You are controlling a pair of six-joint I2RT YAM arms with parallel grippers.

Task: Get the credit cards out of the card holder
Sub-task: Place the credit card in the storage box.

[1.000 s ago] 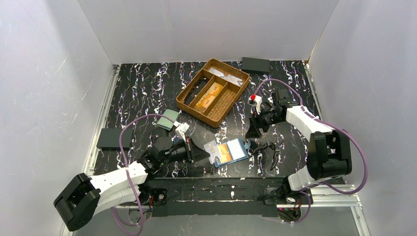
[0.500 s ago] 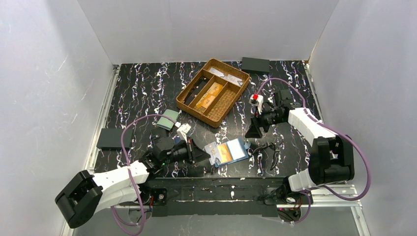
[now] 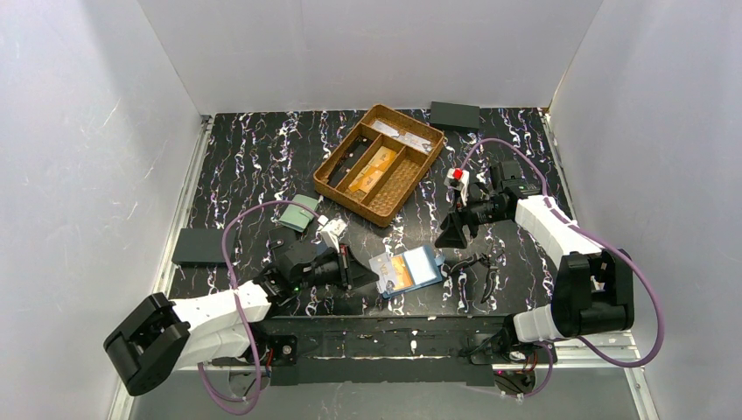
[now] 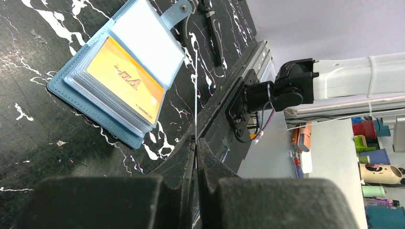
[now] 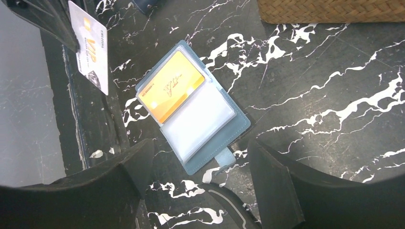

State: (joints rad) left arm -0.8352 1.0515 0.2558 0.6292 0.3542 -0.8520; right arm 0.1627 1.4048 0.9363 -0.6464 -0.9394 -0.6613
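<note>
Left jaws [image 4: 196,140] were pinched fully together on a pale card [image 5: 88,45]. From the left wrist I saw it edge-on, held off the tabletop [image 3: 254,166] near the left side of the card holder [image 3: 404,271]. Right jaws [image 5: 200,152] stood wide apart with nothing between them, hovering over the holder's snap-tab end. I saw the holder lying open and flat, with an orange card [image 5: 172,86] in one half's sleeve and the other half's clear sleeve looking blank. Beyond the holder sat a wicker tray [image 3: 346,144] with loose orange cards [image 3: 374,166] in a middle compartment.
</note>
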